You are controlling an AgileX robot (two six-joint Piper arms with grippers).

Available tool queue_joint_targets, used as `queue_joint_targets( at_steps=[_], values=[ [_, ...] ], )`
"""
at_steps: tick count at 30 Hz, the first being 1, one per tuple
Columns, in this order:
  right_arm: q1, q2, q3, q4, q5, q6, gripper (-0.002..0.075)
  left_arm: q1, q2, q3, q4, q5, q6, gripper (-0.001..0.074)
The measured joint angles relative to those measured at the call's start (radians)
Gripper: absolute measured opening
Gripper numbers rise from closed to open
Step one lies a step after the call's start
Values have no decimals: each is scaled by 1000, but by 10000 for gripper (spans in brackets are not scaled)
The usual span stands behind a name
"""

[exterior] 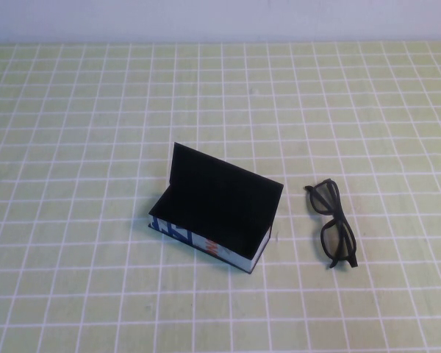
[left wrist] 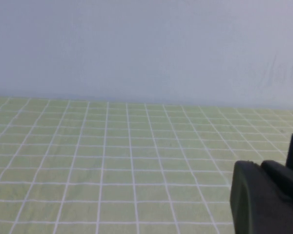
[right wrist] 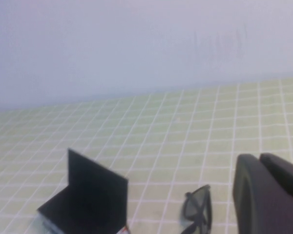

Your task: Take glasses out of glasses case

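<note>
The glasses case [exterior: 213, 215] stands open in the middle of the table, its black lid raised at the back, its black inside empty, its printed white-and-blue side facing the front. The black glasses [exterior: 333, 222] lie folded on the cloth to the right of the case, a small gap apart. Case [right wrist: 88, 197] and glasses [right wrist: 198, 209] also show in the right wrist view. Neither arm shows in the high view. My left gripper [left wrist: 259, 165] is shut and empty over bare cloth. My right gripper [right wrist: 258, 157] is shut and empty, held back from the glasses.
A green cloth with a white grid [exterior: 95, 110] covers the whole table. A pale wall [exterior: 220, 18] runs along the far edge. Nothing else stands on the cloth.
</note>
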Motion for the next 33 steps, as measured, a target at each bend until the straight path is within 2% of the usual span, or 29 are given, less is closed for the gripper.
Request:
queue_joint_targets(
  at_steps=[7,21,24,28,33],
  values=[
    [0,29,77,27,-153,-27,-16,0,2,20,-12,-61,0,-4],
    [-1,29,99,26,-85,-31,-16,0,2,20,-13,-61,0,-4],
    [-1,29,99,-67,-112,-43,-16,0,2,20,-13,-61,0,-4],
    [-52,2,135,-179,-155,-55,-16,0,2,20,-13,-61,0,-4],
    [-145,-120,259,-196,-204,-57,-16,0,2,20,-13,-61,0,-4]
  ],
)
